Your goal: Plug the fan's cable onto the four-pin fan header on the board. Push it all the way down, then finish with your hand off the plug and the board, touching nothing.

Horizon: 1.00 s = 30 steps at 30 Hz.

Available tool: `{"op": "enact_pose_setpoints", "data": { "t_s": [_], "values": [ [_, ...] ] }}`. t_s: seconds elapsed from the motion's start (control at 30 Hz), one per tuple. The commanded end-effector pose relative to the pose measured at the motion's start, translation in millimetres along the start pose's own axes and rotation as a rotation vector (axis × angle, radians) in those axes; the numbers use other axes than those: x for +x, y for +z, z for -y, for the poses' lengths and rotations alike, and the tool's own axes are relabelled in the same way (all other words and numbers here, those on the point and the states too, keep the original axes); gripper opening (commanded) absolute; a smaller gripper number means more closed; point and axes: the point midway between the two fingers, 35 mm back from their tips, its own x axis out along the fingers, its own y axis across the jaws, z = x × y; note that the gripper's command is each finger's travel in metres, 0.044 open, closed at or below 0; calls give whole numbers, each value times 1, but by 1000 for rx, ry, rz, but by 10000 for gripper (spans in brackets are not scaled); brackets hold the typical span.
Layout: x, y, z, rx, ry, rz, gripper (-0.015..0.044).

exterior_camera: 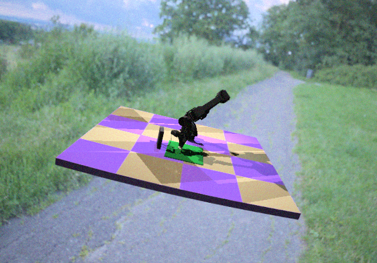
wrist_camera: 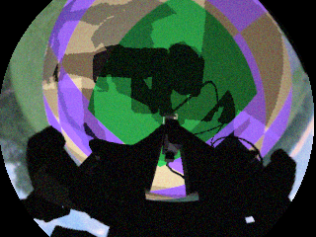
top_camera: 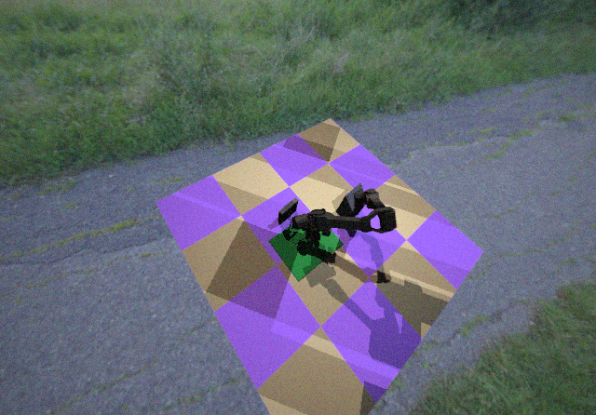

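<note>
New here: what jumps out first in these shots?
The purple-and-tan checkered platform set on a country path, with a bright green board near its middle. The black arm bends down over the board, its claw shut on the plug. A dark fan stands upright just beside the board.

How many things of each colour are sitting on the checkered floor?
Green: 1, the board
Black: 3, the fan, the robot arm, and the plug held in the gripper
Total: 4
</note>
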Motion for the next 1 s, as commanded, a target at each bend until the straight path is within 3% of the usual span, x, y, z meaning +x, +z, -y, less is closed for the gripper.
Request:
{"op": "enact_pose_setpoints", "data": {
  "t_s": [0.0, 0.4, 0.73, 0.83, 0.97],
  "values": [
    [3, 0, 0, 4, 2, 3, 0],
    [11, 0, 0, 4, 2, 3, 0],
    [8, 0, 0, 2, 0, 2, 260],
    [5, 0, 0, 2, 0, 2, 260],
    [-44, 0, 1, 4, 0, 2, 260]
  ]
}}
